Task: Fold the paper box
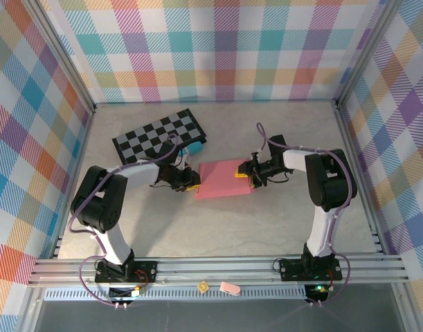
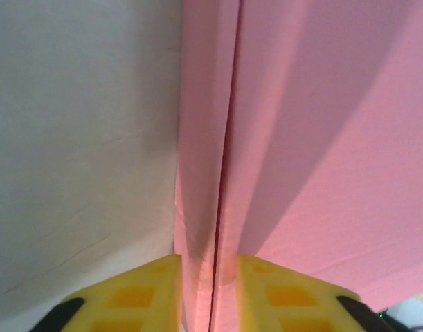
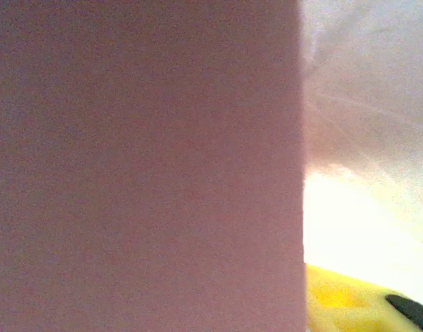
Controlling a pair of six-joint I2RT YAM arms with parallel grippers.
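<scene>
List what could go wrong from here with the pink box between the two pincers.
1. The left pincer straddles a doubled edge of the paper box. If that hold is loose, the fold may spring open.
2. The right pincer is at the opposite edge, with card very close to its camera. Pushing on could crease or slide the box.
3. The checkered board lies just behind the left arm and could get nudged.

paper box [image 1: 221,181] on table [image 1: 266,228], checkered board [image 1: 158,133] behind-left

The paper box [image 1: 221,180] is pink, the checkered board [image 1: 159,135] black and grey.
</scene>
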